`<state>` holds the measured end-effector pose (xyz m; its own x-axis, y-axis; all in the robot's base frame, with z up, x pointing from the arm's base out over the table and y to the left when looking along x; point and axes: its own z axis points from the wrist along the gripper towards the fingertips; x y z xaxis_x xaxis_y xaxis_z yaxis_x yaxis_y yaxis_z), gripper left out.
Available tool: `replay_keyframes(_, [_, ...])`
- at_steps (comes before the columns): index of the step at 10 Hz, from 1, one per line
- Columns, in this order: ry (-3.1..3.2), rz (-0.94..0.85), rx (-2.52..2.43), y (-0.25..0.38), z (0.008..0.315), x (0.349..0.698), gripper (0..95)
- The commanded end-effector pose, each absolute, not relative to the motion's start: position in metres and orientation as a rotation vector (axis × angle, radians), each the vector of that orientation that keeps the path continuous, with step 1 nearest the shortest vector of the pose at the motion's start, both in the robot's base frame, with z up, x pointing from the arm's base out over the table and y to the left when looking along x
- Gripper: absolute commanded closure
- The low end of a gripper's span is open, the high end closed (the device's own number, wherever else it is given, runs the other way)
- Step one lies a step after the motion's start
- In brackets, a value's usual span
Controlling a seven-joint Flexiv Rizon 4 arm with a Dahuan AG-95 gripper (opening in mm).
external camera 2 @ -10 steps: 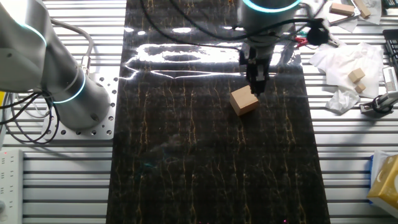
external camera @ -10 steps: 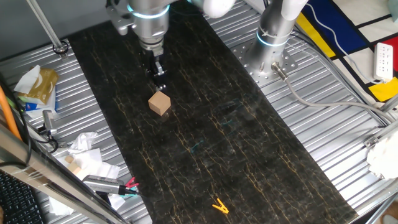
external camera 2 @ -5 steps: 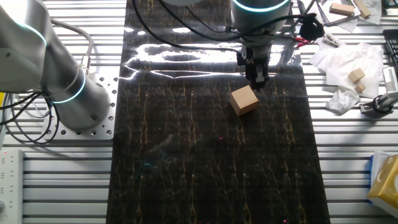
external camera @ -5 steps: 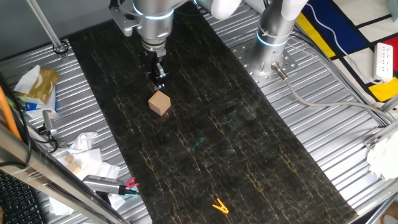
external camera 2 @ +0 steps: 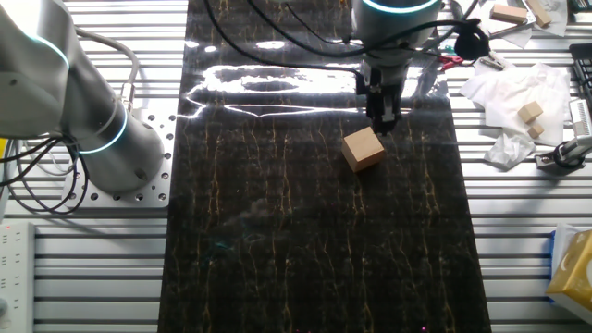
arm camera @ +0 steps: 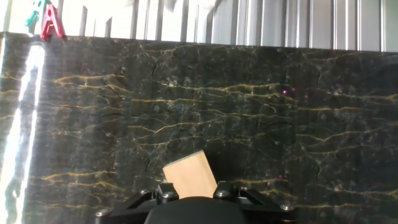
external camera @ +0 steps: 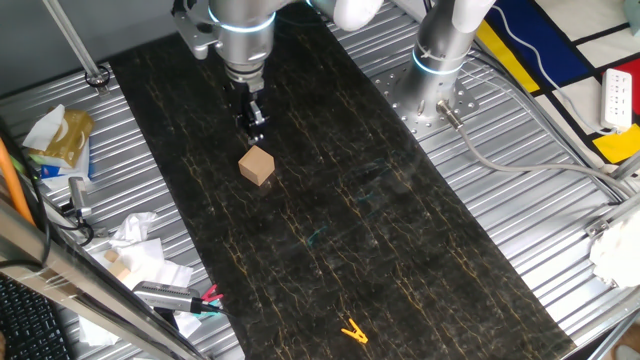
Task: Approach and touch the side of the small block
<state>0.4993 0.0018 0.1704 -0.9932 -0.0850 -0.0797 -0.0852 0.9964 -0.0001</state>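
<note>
The small block (external camera: 257,166) is a plain light-brown wooden cube lying on the dark marbled mat (external camera: 380,230). It also shows in the other fixed view (external camera 2: 363,149) and at the bottom middle of the hand view (arm camera: 189,176). My gripper (external camera: 256,130) hangs tip-down just behind the block's far side, well above the mat. Its fingers are partly open, with nothing between them. A gap shows between the tips and the block. In the other fixed view the gripper (external camera 2: 383,125) stands by the block's upper right corner. The hand view shows the gripper housing (arm camera: 193,210).
A yellow-orange clip (external camera: 352,331) lies near the mat's front end. Crumpled paper with tiny pale blocks (external camera 2: 523,111) and tools lie on the metal table beside the mat. A second arm's base (external camera: 435,70) stands at the back right. A red clip (arm camera: 50,22) is beyond the mat.
My gripper has closed partway. The block has stayed in place.
</note>
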Motion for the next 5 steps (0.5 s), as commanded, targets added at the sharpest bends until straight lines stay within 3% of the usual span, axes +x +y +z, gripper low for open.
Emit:
replay_keyframes(1, [3.112, 0.035, -0.101, 0.0015, 0.1702, 0.4991, 76.0])
replay_keyframes(5, [3.100, 0.028, -0.133, 0.0025, 0.1702, 0.4995, 76.0])
